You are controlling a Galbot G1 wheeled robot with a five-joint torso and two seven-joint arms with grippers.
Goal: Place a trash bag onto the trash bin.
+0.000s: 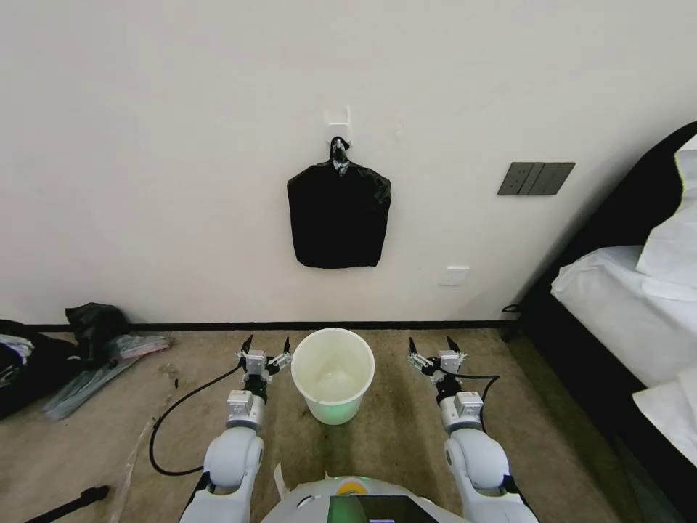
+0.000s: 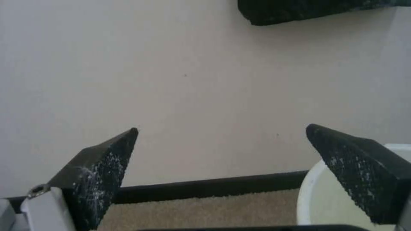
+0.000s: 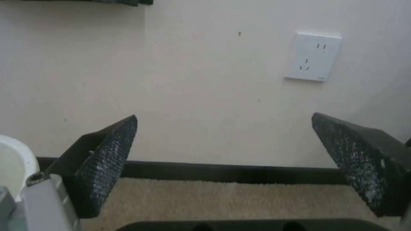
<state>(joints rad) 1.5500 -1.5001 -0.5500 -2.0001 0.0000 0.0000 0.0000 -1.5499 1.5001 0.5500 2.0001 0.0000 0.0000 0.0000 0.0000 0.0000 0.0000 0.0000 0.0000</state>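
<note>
The trash bin (image 1: 332,374) stands on the carpet between the left gripper (image 1: 266,344) and right gripper (image 1: 433,346), both spread wide and empty. A black pack (image 1: 338,216) hangs on the wall above.

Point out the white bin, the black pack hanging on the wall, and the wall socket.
trash bin (image 1: 314,347), head view, rim.
black pack (image 1: 338,214), head view, middle of its front.
wall socket (image 3: 313,56), right wrist view, faceplate.

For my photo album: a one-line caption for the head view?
Open left gripper and right gripper flank the unlined trash bin.
</note>
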